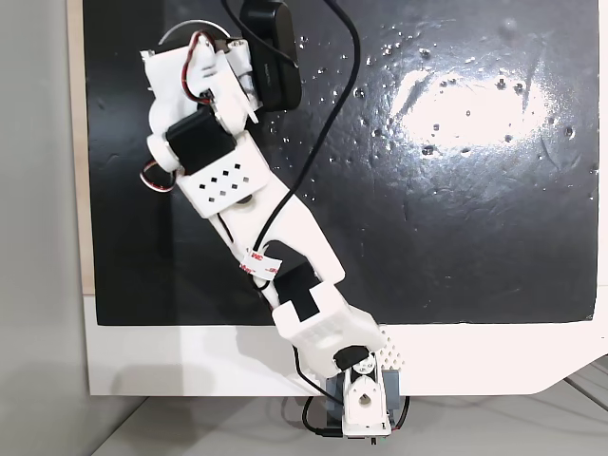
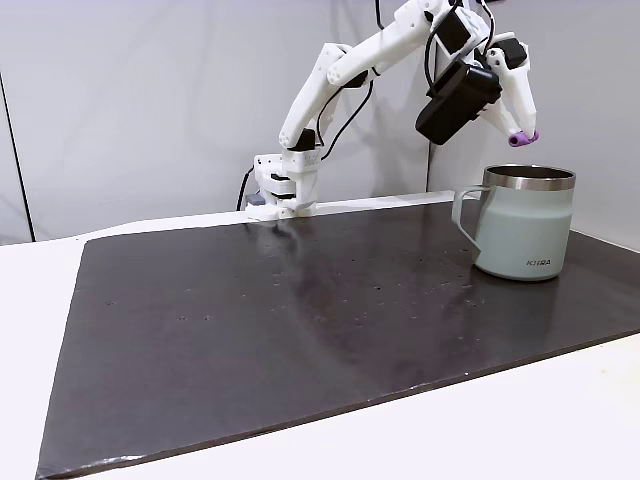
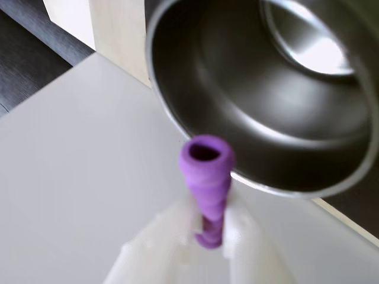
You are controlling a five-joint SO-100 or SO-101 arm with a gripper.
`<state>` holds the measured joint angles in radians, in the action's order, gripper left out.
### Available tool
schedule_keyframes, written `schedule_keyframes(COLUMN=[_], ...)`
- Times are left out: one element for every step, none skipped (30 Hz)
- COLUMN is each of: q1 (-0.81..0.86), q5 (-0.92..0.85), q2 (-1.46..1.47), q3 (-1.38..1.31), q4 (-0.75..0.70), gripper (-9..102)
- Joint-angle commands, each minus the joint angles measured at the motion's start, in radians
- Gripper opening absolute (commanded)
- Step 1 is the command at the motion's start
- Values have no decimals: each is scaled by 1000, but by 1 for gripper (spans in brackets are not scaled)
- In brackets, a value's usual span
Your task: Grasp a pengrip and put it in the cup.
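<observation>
The purple pengrip (image 2: pixel 522 138) hangs just above the rim of the cup (image 2: pixel 525 225), a pale grey-green mug with a steel inside and a side handle, standing at the right of the black mat. My gripper (image 2: pixel 519 132) is shut on the pengrip and points down over the cup's opening. In the wrist view the pengrip (image 3: pixel 206 186) sticks out between my blurred white fingers (image 3: pixel 159 236), with its open end at the near edge of the cup's shiny inside (image 3: pixel 266 89). From above, my arm hides most of the cup; a steel rim arc (image 1: pixel 185 31) shows.
The black mat (image 2: pixel 300 330) lies on a white table (image 2: pixel 520 430). My arm's base (image 2: pixel 285 185) stands at the mat's far edge. A black camera housing (image 2: pixel 455 100) rides on the wrist. A grey wall stands behind.
</observation>
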<state>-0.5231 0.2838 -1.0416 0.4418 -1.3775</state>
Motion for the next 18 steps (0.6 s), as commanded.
schedule_keyframes(q1=[3,5,8,11,14,17,18,21,23,25,25,26,28,28,29,31,32,34], q5=[-15,-21,-29,-34,-34,-34,-34,-34,-34,-34,-34,-35,-35,-35,-35,-35,-35,-35], q2=[-21,-23,-23,-23,-26,-28,-29,-32,-34,-35,-35,-35,-35,-35,-35,-35,-35,-35], q3=[-75,-75,-77,-80,-81,-81,-81,-81,-81,-81,-81,-81,-81,-80,-80,-80,-80,-80], q4=[2,2,2,-2,-2,-3,-5,-6,-8,-11,-12,-15,-18,-20,-21,-21,-21,-21], gripper=[13,18,22,24,26,26,26,26,27,28,29,29,29,29,29,29,28,28])
